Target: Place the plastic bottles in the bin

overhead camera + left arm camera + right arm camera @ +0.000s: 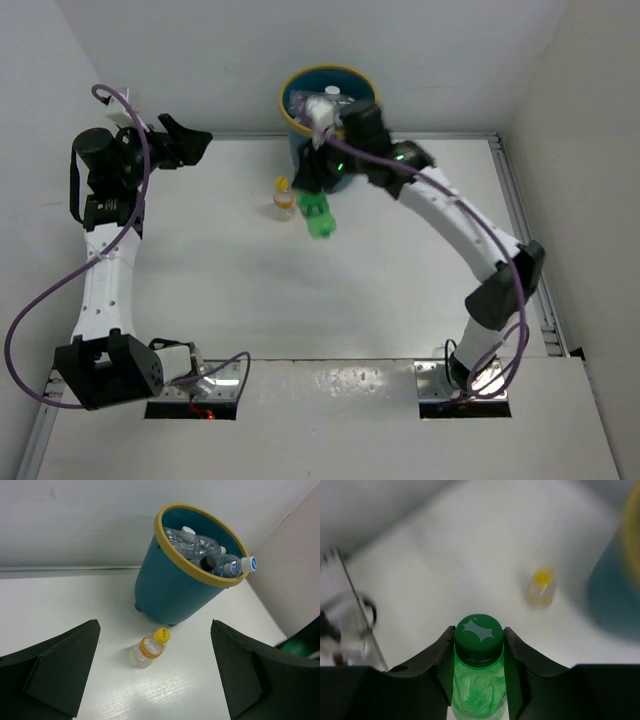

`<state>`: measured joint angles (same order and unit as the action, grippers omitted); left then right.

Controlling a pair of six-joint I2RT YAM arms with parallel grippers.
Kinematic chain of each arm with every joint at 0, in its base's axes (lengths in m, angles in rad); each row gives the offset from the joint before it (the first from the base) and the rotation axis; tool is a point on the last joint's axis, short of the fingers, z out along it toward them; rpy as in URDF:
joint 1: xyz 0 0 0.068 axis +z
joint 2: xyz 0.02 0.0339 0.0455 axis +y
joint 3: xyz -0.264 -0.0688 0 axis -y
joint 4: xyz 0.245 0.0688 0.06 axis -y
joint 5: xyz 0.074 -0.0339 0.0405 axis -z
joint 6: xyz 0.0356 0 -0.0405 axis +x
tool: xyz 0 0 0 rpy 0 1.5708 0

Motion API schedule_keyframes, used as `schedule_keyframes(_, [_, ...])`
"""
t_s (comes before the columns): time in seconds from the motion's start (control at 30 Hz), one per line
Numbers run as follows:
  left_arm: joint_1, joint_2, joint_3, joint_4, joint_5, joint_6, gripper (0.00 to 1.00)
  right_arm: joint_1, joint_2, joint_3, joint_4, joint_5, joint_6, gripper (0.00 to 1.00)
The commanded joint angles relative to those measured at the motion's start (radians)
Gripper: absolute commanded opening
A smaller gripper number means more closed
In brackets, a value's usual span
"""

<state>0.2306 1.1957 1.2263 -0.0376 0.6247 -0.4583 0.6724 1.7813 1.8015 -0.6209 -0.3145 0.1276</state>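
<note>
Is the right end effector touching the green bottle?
Touching. The right wrist view shows the right end effector closed on the green bottle, with both fingers pressed against its neck and no gap.

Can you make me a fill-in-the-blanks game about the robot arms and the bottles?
1. The bottle clamped in the right gripper is the colour ____.
2. The blue bin has a rim of the colour ____.
3. The left gripper holds nothing, and its fingers are wide ____.

Missing words: green; yellow; open.
</note>
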Motion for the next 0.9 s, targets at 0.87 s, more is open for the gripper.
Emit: schedule_keyframes(0.87, [-0.091, 0.036, -0.088, 0.188, 0.003, 0.047, 1.0, -0.376, 0.438, 0.078, 1.603, 0.195, 0.09, 0.0])
